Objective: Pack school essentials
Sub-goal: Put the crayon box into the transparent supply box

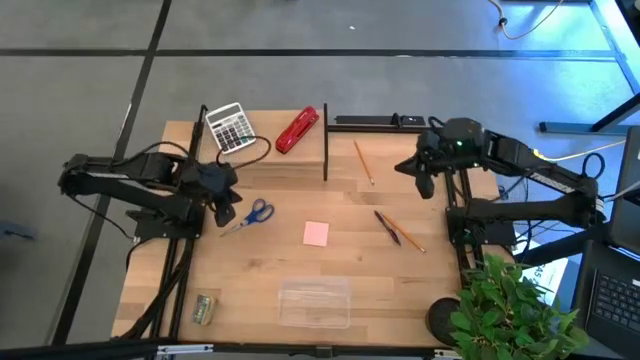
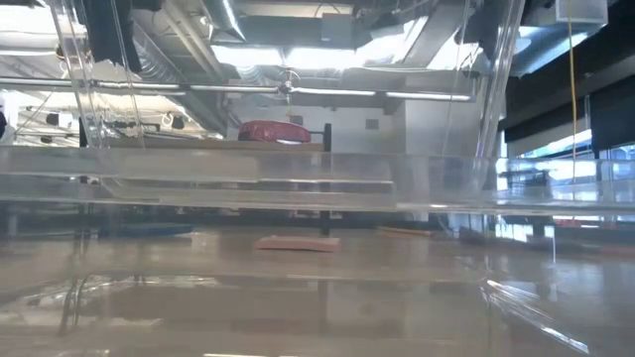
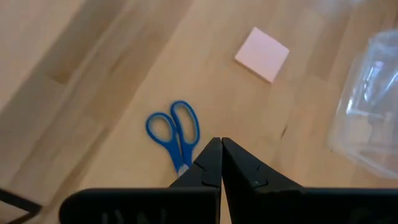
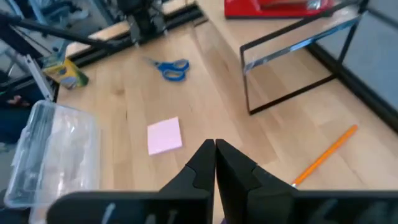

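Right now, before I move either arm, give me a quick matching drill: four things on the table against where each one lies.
Things:
1. blue-handled scissors
2. pink square sticky-note pad
3. clear plastic box
4. red stapler

Places:
A. far edge, beside the white-grey calculator
B. near edge, middle
C. table centre
D. just ahead of the left tool

Pairs: 1-D, 2-C, 3-B, 4-A

the scissors point(image 3: 174, 138) blades hide behind the left fingers point(image 3: 208, 165).
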